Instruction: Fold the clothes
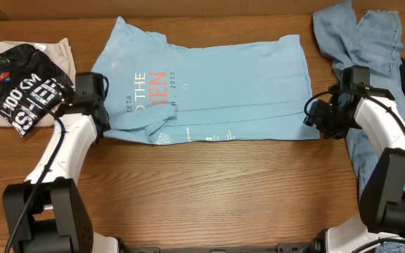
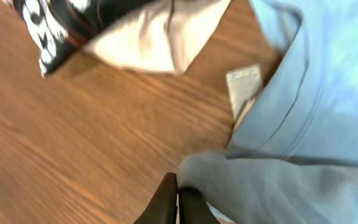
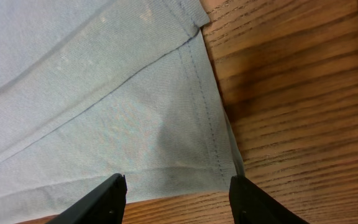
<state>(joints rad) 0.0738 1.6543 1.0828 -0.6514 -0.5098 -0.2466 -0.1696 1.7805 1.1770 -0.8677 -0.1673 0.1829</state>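
Colours and patterns of the things in view.
T-shirt (image 1: 216, 77): light sky blue, with navy and coral-red lettering and small white print along the turned-up front edge. Table (image 1: 209, 190): brown wood with darker grain lines. Jeans (image 1: 361, 39): faded mid-blue denim. Printed shirt (image 1: 20, 81): black with big white lettering, on a plain beige cloth (image 1: 60, 48).
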